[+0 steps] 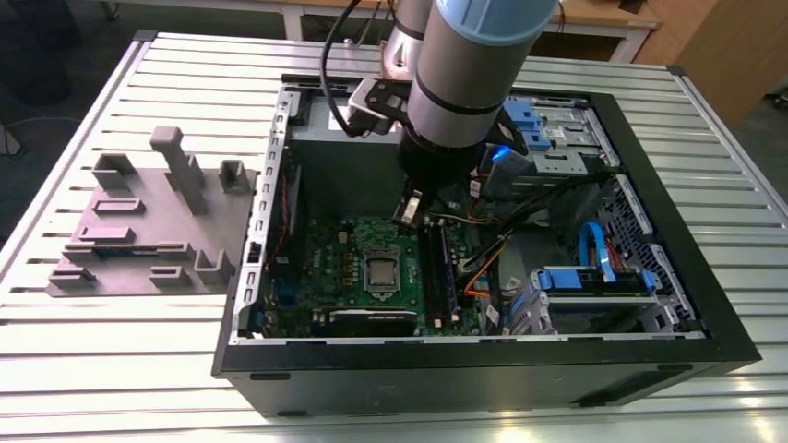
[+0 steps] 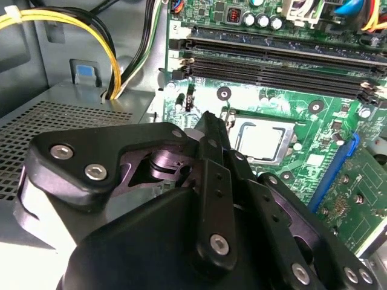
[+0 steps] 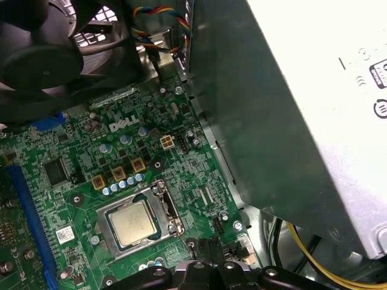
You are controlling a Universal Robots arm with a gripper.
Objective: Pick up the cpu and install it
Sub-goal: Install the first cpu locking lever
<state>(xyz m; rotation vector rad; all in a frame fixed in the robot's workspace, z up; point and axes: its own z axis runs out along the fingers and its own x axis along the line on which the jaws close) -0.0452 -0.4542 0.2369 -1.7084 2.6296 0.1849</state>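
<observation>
The cpu (image 1: 383, 273) (image 2: 260, 140) (image 3: 132, 222), a small square chip with a silver top, lies flat inside the socket frame on the green motherboard (image 1: 330, 247). My gripper (image 1: 411, 210) (image 2: 208, 118) (image 3: 208, 244) hangs inside the open computer case, a little above the board and just off the socket's edge. It does not touch the chip. Its fingers are pressed together and hold nothing.
A big grey metal box (image 3: 302, 121) with a white label stands close beside the gripper. A black fan (image 3: 36, 54), memory slots (image 2: 272, 57), yellow cables (image 2: 91, 30) and blue drive brackets (image 1: 591, 277) crowd the case. A grey fixture (image 1: 148, 221) rests on the table at the exterior view's left.
</observation>
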